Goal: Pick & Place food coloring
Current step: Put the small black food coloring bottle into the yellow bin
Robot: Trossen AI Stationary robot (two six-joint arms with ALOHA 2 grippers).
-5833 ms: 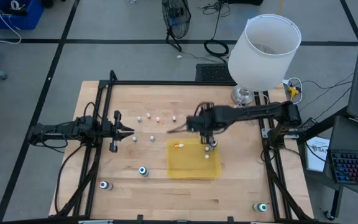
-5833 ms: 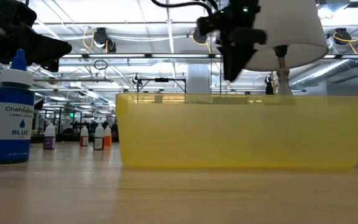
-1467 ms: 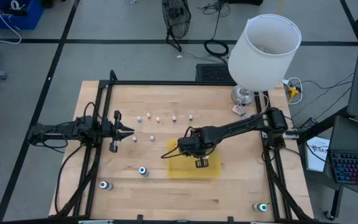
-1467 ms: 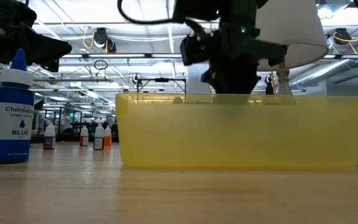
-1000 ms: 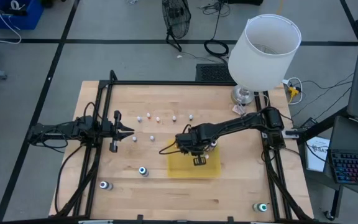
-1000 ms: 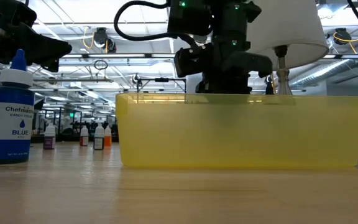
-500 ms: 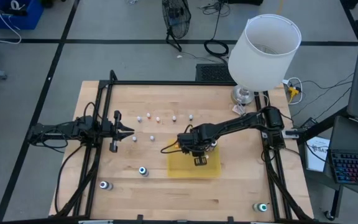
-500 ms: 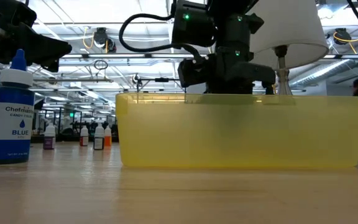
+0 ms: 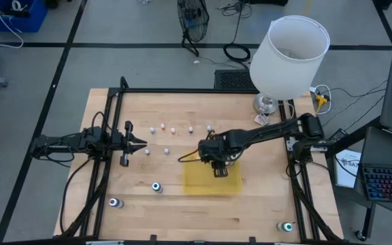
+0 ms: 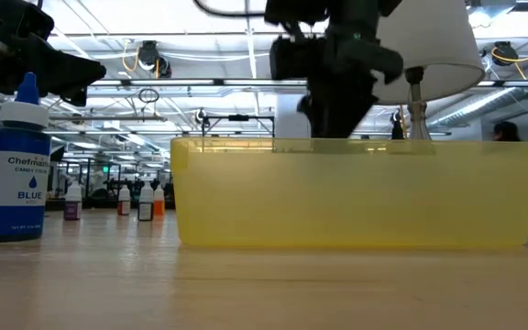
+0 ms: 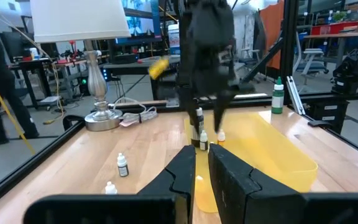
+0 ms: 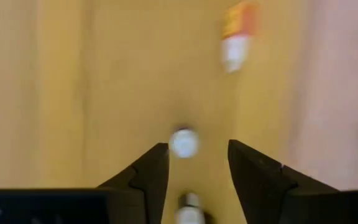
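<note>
A: Workshop floor, wooden table (image 9: 141, 204). Yellow tray (image 9: 213, 185) under right gripper (image 9: 218, 171), jaws spread, empty.

B: Small white bottle (image 12: 183, 142) stands upright in the tray directly beneath. Lift straight up, clear it. Left gripper (image 9: 141, 144) slightly open, parked well away.

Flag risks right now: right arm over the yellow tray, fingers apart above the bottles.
1. Right gripper hangs with fingers apart directly over an upright dropper bottle in the yellow tray; a sideways move could tip it.
2. An orange-labelled bottle already lies on its side in the tray and may roll underfoot.
3. Left gripper is parked near a loose bottle.
</note>
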